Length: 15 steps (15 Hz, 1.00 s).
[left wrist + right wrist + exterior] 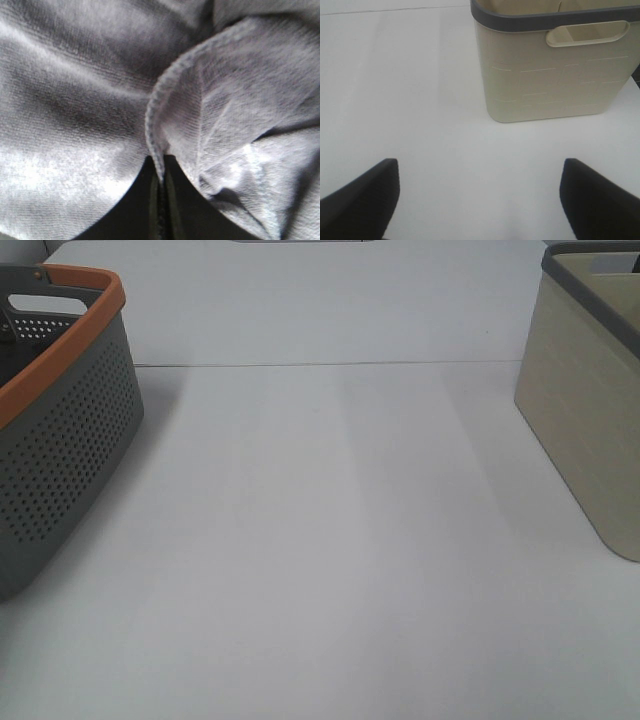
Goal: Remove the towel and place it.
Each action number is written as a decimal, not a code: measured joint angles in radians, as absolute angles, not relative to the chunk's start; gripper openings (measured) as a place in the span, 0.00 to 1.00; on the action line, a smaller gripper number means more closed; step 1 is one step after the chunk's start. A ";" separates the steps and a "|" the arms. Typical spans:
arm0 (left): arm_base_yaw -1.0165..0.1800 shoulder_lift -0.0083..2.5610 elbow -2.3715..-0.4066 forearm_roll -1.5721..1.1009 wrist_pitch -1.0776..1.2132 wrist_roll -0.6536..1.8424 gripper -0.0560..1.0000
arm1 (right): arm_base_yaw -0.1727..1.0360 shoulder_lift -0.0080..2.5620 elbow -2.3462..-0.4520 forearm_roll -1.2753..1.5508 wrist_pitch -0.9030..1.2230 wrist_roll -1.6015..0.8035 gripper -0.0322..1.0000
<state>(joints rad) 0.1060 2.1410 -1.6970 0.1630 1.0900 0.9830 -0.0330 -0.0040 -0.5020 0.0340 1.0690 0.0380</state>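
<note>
one grey basket (62, 445), one beige basket (590, 425), one towel (75, 105)

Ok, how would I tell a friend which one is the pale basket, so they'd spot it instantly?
Look at the white table: a basket stands at each side edge. The beige basket is the one on the right in the overhead view, solid-walled with a dark grey rim. Its neighbour, the grey basket, is perforated and rimmed in orange.

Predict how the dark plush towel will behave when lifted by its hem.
Probably floppy: the towel lies in soft folds and its stitched hem curls over. It would likely drape from wherever the left gripper pinches it. The plush pile suggests fair grip, not slipperiness.
</note>
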 joint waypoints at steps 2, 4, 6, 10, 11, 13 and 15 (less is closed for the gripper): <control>0.106 2.077 -1.719 0.102 1.132 0.959 0.05 | -0.033 -0.004 -0.502 0.034 1.069 0.038 0.78; 0.106 2.006 -1.747 0.032 1.193 0.954 0.05 | -0.033 -0.004 -0.502 0.034 1.069 0.038 0.78; 0.106 1.926 -1.763 0.000 1.205 0.929 0.05 | -0.033 -0.004 -0.502 0.034 1.069 0.038 0.78; 0.106 1.763 -1.765 -0.014 1.210 0.905 0.05 | -0.033 -0.004 -0.502 0.034 1.069 0.038 0.78; 0.106 1.669 -1.765 -0.046 1.211 0.903 0.05 | -0.033 -0.004 -0.502 0.034 1.069 0.038 0.78; 0.106 1.570 -1.765 -0.093 1.212 0.903 0.05 | -0.033 -0.004 -0.502 0.034 1.069 0.038 0.78; 0.106 1.507 -1.782 -0.131 1.212 0.906 0.05 | -0.033 -0.004 -0.502 0.034 1.069 0.038 0.78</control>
